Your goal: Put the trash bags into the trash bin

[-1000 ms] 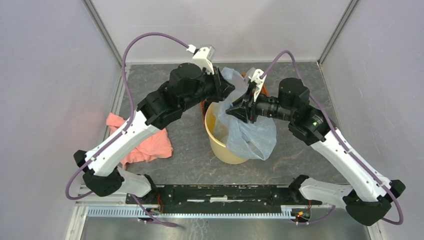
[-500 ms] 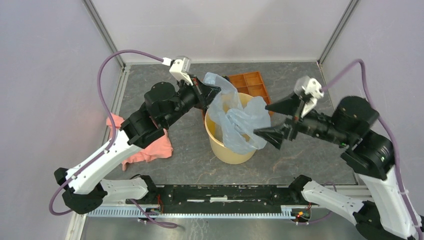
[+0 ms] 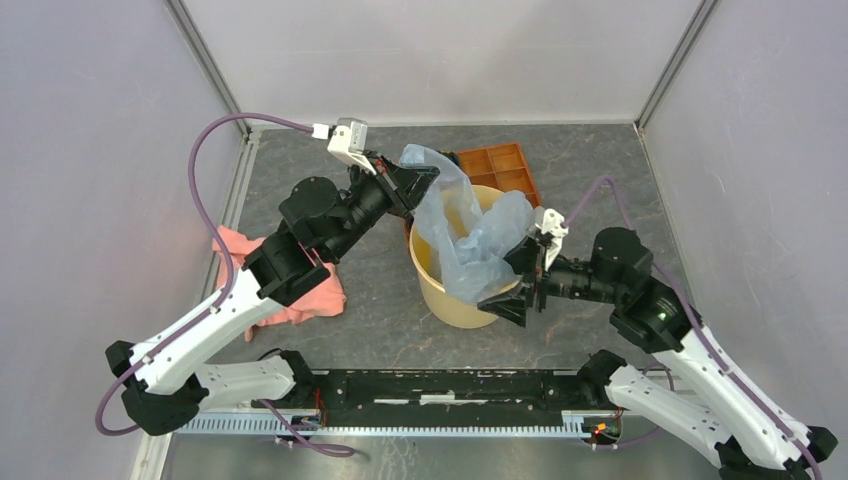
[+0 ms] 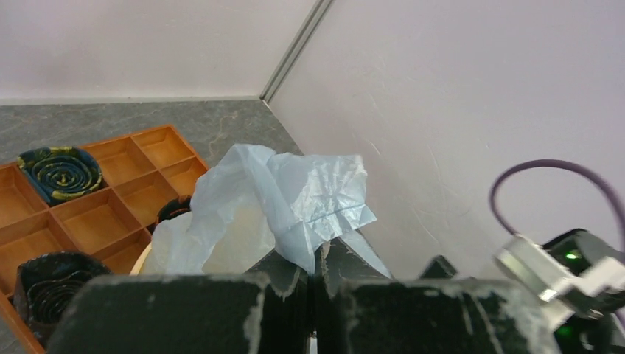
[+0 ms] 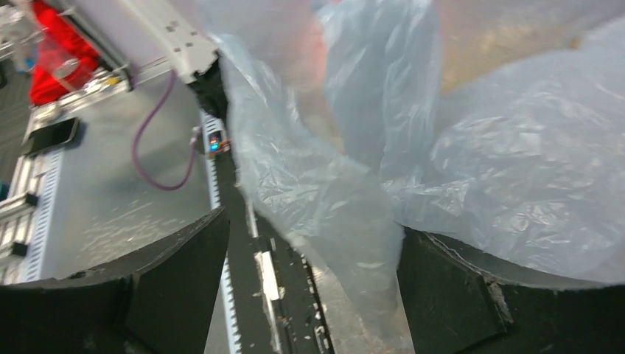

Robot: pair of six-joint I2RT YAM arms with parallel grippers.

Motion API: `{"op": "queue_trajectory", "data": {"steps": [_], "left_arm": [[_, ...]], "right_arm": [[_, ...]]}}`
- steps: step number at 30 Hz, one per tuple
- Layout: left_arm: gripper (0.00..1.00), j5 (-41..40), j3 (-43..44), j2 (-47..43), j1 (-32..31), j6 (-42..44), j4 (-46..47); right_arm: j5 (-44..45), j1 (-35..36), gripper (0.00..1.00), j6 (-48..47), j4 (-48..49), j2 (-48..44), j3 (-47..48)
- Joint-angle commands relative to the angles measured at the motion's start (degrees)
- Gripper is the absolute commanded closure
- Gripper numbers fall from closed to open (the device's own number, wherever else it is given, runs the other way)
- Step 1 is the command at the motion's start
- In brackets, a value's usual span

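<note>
The pale blue trash bag (image 3: 470, 225) lies partly inside the yellow-tan trash bin (image 3: 440, 290) and hangs over its near right rim. My left gripper (image 3: 425, 175) is shut on the bag's far edge, above the bin's back left rim; the pinched film shows in the left wrist view (image 4: 309, 199). My right gripper (image 3: 512, 280) is open at the bin's near right side, its jaws spread around the hanging fold of the bag (image 5: 354, 214) without closing on it. Most of the bin is hidden in the wrist views.
An orange compartmented tray (image 3: 500, 165) sits behind the bin, with dark coiled items in it (image 4: 59, 169). A salmon-pink cloth (image 3: 290, 290) lies at the left under my left arm. Grey walls enclose the table on three sides.
My right gripper has let go of the bag, swung out to the right, then come back in low at the bin's near right side, open. The bag has sunk further into the bin.
</note>
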Motion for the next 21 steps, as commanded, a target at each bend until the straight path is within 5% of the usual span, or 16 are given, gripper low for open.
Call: {"op": "queue_trajectory", "data": {"steps": [1, 7, 13, 21], "left_arm": [[0.98, 2.4, -0.4, -1.7, 0.2, 1.6, 5.3], [0.98, 4.3, -5.1, -5.1, 0.2, 1.2, 9.2], [0.98, 7.6, -8.4, -6.3, 0.2, 1.4, 10.5], [0.98, 10.1, -17.2, -13.2, 0.1, 1.8, 9.7]], "right_arm": [[10.6, 0.1, 0.18, 1.4, 13.7, 2.1, -3.0], [29.6, 2.3, 0.33, -0.9, 13.7, 10.1, -3.9], [48.1, 10.5, 0.36, -1.8, 11.3, 17.7, -4.3], [46.1, 10.8, 0.31, -1.8, 1.5, 15.2, 0.6]]}}
